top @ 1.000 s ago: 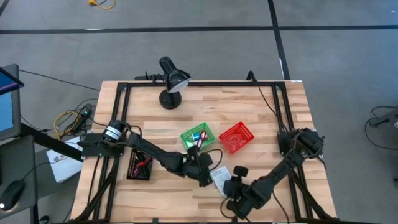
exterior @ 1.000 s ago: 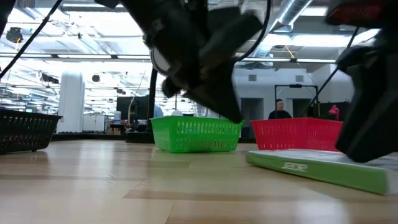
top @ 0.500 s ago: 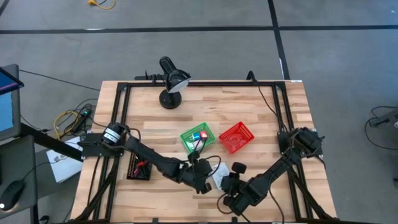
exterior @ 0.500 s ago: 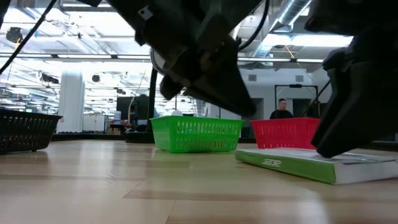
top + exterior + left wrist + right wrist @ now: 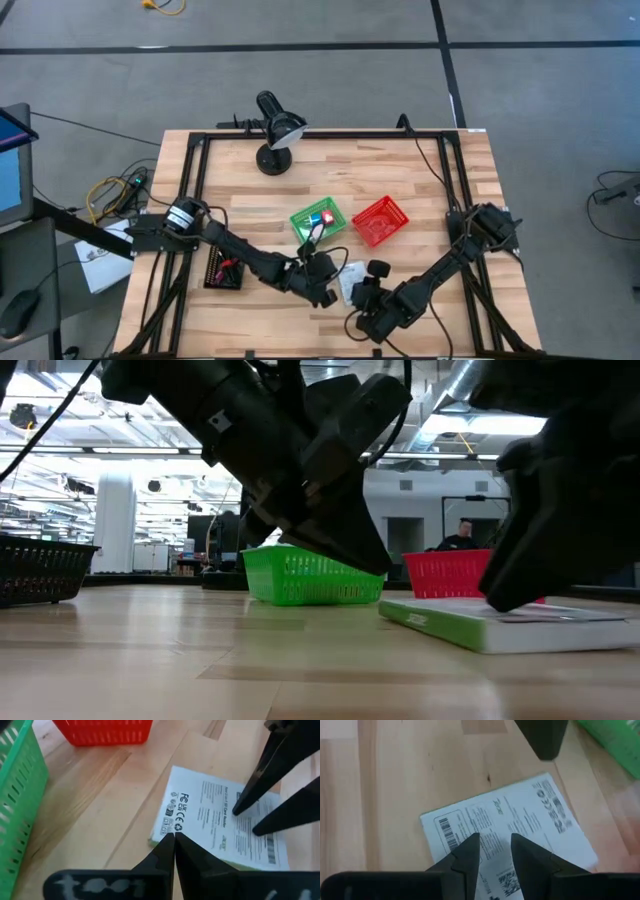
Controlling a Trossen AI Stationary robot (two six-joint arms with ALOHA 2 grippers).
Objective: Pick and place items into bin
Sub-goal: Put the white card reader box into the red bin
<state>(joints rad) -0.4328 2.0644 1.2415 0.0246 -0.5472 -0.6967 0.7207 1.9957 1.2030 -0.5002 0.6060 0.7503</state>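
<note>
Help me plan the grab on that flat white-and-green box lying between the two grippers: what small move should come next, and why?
Probably the left gripper should press in against the box's edge to brace it. The box lies flat on the table, too low to pinch from above. The left gripper's fingers are shut at one edge, while the right gripper rests part open on the label.

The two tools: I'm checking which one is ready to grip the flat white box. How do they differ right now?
The left tool has its fingers pressed shut, tips meeting at the corner of the white box; the right tool has a gap between its fingers. The left tool comes at the box from the green basket side, the right tool from the opposite side. Both are dark, low over the box, and neither holds it.
</note>
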